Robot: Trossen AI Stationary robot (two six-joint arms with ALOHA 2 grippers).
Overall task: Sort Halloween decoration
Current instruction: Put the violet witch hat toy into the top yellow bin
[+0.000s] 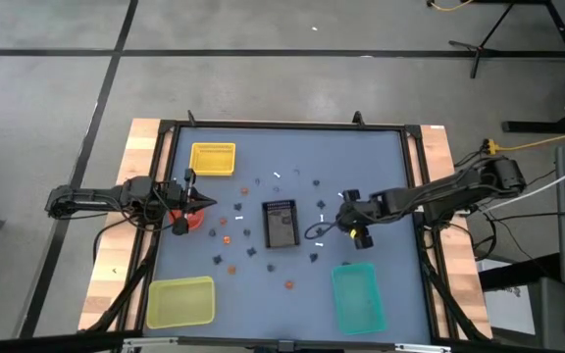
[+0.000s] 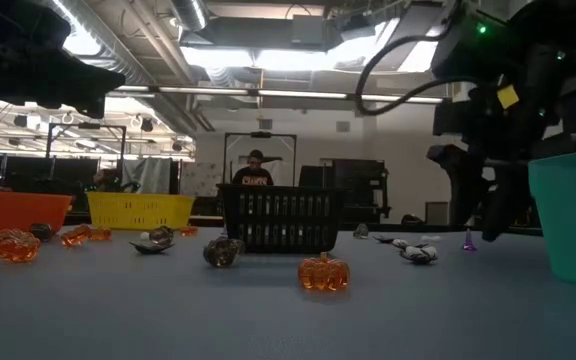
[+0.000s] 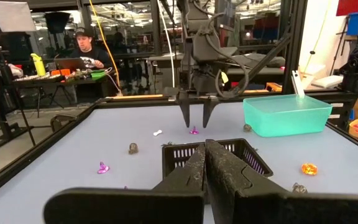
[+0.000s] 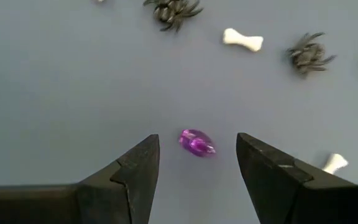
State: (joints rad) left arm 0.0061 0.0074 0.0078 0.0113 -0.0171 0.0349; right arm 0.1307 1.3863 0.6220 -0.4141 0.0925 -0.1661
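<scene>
The right gripper [image 4: 196, 163] points down at the table [image 1: 381, 167], right of centre in the high view, its jaws spread apart with a small purple trinket [image 4: 197, 142] lying on the mat between the fingertips, not gripped. Two white bones [image 4: 242, 39] and dark spiders [image 4: 309, 54] lie scattered beyond it. The left gripper [image 1: 208, 204], clenched on nothing, waits at centre left beside the orange container [image 1: 194, 219]. More trinkets dot the mat around the black basket [image 1: 281, 224] in the middle.

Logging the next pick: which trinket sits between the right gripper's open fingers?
The purple trinket, alone between the right gripper fingers; the white bones lie farther off.
</scene>
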